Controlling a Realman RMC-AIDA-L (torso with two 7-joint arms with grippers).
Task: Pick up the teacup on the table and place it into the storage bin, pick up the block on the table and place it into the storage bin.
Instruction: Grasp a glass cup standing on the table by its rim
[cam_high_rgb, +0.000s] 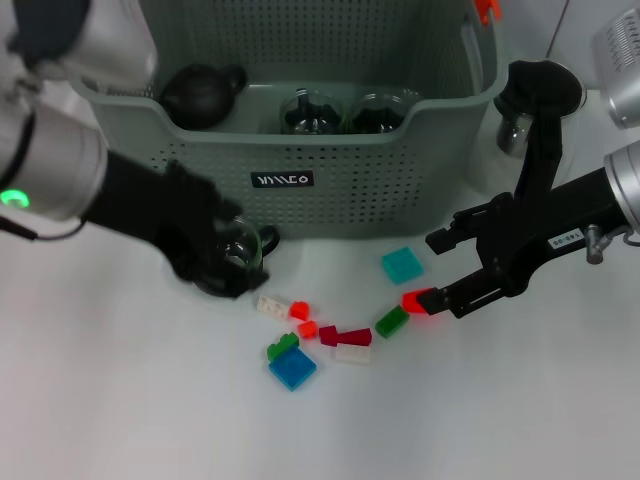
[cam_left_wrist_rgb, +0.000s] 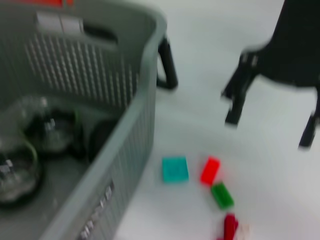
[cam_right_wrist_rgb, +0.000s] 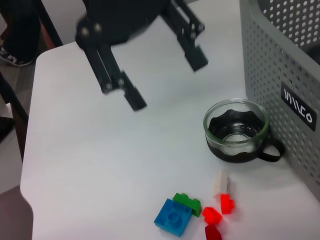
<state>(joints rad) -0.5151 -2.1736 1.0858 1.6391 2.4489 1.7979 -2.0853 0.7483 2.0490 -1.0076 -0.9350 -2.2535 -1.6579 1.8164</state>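
The glass teacup (cam_high_rgb: 244, 250) with a black base and handle stands on the white table in front of the storage bin (cam_high_rgb: 330, 150); it also shows as the teacup (cam_right_wrist_rgb: 236, 131) beside the bin (cam_right_wrist_rgb: 285, 55). My left gripper (cam_high_rgb: 215, 262) hovers over it, open, and the left gripper (cam_right_wrist_rgb: 167, 80) holds nothing. A red block (cam_high_rgb: 415, 300) lies on the table at the tip of my right gripper's lower finger. The right gripper (cam_high_rgb: 437, 270) is open above the red block (cam_left_wrist_rgb: 210, 170), and the right gripper (cam_left_wrist_rgb: 270, 125) has nothing between its fingers.
A dark teapot (cam_high_rgb: 200, 92) and glass cups (cam_high_rgb: 310, 112) sit inside the bin. Several loose blocks lie in front: teal (cam_high_rgb: 401, 264), green (cam_high_rgb: 391, 321), blue (cam_high_rgb: 292, 368), white (cam_high_rgb: 271, 305), dark red (cam_high_rgb: 345, 337). Another glass cup (cam_high_rgb: 510, 130) stands right of the bin.
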